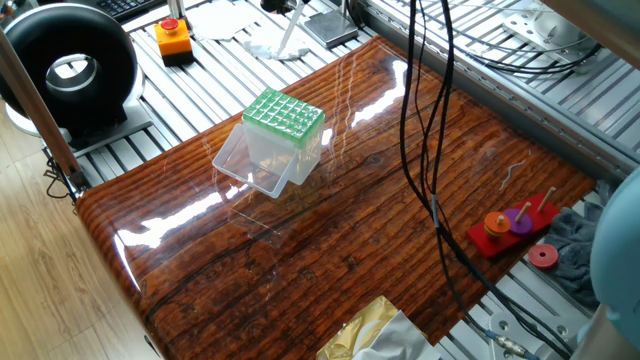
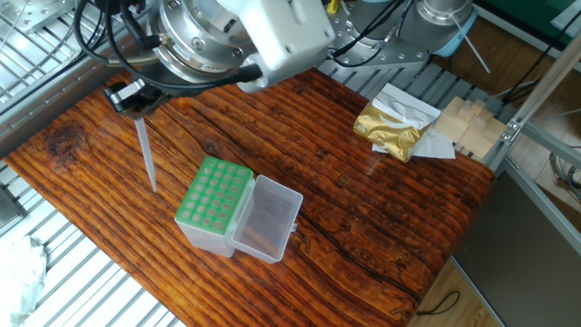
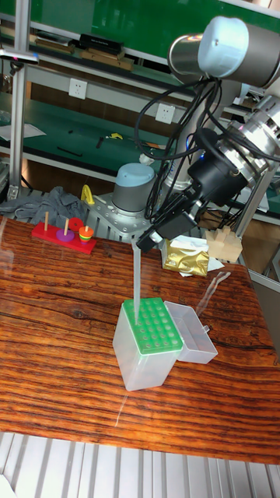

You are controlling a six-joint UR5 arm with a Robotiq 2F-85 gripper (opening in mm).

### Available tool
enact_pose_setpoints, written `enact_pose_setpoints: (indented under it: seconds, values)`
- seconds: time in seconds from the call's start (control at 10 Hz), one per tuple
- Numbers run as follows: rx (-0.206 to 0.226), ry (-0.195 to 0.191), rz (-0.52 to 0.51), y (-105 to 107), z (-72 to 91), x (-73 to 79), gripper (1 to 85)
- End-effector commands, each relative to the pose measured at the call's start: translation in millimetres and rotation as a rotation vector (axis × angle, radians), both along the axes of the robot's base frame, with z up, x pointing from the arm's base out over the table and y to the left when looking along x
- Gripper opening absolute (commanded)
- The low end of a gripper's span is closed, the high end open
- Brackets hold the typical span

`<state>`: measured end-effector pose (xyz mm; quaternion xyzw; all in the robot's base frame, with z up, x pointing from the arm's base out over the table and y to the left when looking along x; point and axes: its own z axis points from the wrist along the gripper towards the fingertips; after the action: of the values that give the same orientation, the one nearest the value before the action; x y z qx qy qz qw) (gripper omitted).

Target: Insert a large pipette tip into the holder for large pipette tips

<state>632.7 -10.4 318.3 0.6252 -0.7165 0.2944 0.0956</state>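
The holder for large pipette tips [image 2: 214, 193] is a clear box with a green gridded top, and its clear lid [image 2: 269, 219] hangs open beside it. It also shows in one fixed view [image 1: 283, 116] and in the tall view [image 3: 154, 327]. My gripper [image 2: 133, 96] is shut on the upper end of the large pipette tip [image 2: 145, 154], which hangs nearly upright, point down. In the other fixed view the tip hangs just left of the holder, above the table. In the tall view the gripper [image 3: 150, 238] holds the tip [image 3: 138, 284] with its point above the rack's back left corner.
A red peg toy [image 1: 508, 226] sits at the table's edge. A gold foil bag [image 2: 388, 128] and wooden blocks [image 2: 472, 124] lie at another corner. Black cables [image 1: 420, 150] hang across one fixed view. An orange button box [image 1: 173, 38] and a black fan [image 1: 70, 68] stand off the table.
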Motion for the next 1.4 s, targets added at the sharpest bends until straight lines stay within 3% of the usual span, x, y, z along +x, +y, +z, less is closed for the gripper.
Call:
enact_pose_setpoints:
  seconds: [0.0, 0.3, 0.5, 0.8, 1.0, 1.3]
  values:
    - [0.001, 0.056, 0.096, 6.8, -3.1, 0.2, 1.0]
    - [0.048, 0.120, 0.193, 22.7, -13.0, -2.1, 1.0]
    - [0.076, 0.121, 0.201, 29.6, -16.5, -2.1, 1.0]
    - [0.067, 0.141, 0.213, 27.9, -16.4, -4.8, 1.0]
    - [0.089, 0.151, 0.204, 32.6, -19.6, -8.1, 1.0]
    - [0.100, 0.163, 0.183, 52.4, -18.7, -6.2, 1.0]
